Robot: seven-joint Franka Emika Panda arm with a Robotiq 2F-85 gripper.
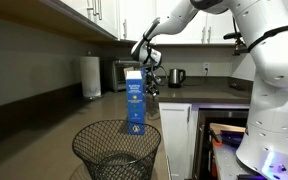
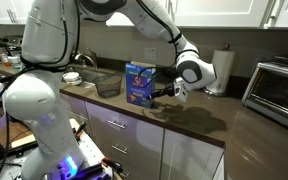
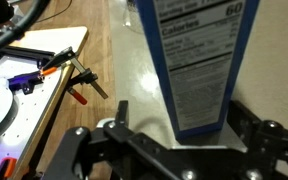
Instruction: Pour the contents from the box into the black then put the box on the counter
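Note:
The blue box (image 1: 134,101) stands upright on the dark counter (image 1: 209,97) near its end. It shows in both exterior views (image 2: 139,85). In the wrist view its nutrition-label side (image 3: 196,60) faces the camera. My gripper (image 3: 181,122) is open, with the box in front of its fingers. It also shows behind the box in the first exterior view and beside it in the second. The black wire-mesh wastebasket (image 1: 117,152) stands on the counter near the box. No small blue packets are visible.
A paper towel roll (image 1: 90,76), a toaster oven (image 2: 278,85) and a kettle (image 1: 177,76) stand on the counter. A sink (image 2: 76,77) is near the basket. A wooden board with a red clamp (image 3: 77,94) lies below the counter end.

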